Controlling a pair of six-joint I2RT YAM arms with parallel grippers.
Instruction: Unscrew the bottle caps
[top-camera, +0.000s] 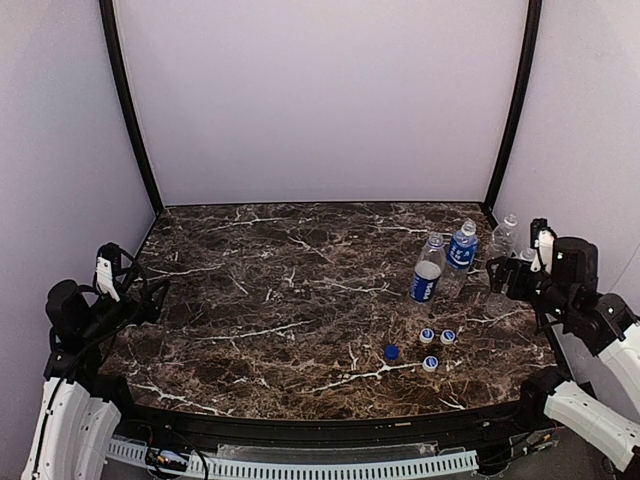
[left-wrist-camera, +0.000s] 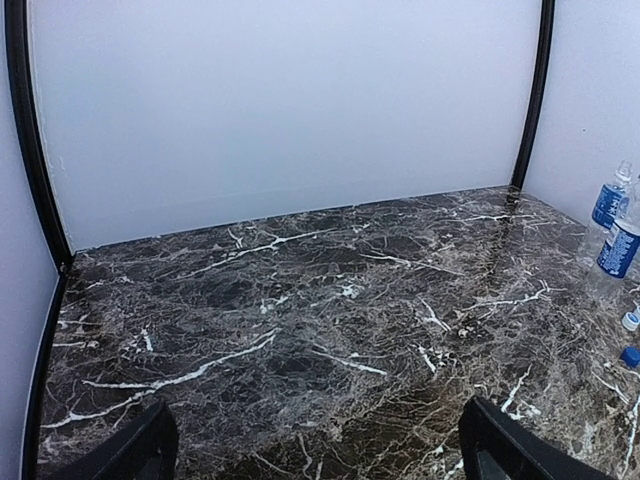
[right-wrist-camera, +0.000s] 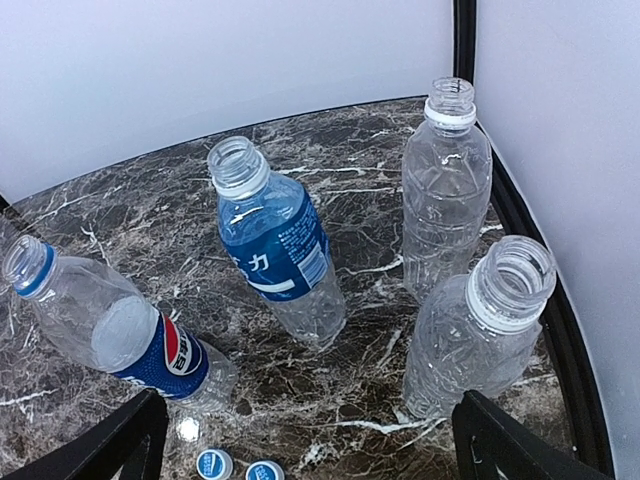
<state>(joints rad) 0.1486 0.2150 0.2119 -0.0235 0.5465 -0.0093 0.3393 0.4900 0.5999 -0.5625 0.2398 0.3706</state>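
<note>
bottles (top-camera: 425, 280) clustered right, caps (top-camera: 447, 336) nearby, left tabletop (top-camera: 250, 300) open

Dark veined marble table (top-camera: 260, 330) enclosed by plain white walls (top-camera: 320, 100).

Bench (left-wrist-camera: 300, 330) shows polished dark marble with white veins, faintly glossy. Bottles (right-wrist-camera: 445, 200) are clear ribbed plastic, two with shiny blue labels (right-wrist-camera: 275, 250). Walls (top-camera: 320, 100) look matt white.

We find four bottles (right-wrist-camera: 275, 250) upright on the tabletop (right-wrist-camera: 130, 200), just ahead of the right gripper (right-wrist-camera: 308, 435). Caps (right-wrist-camera: 213, 464) lie nearer, leftward.
</note>
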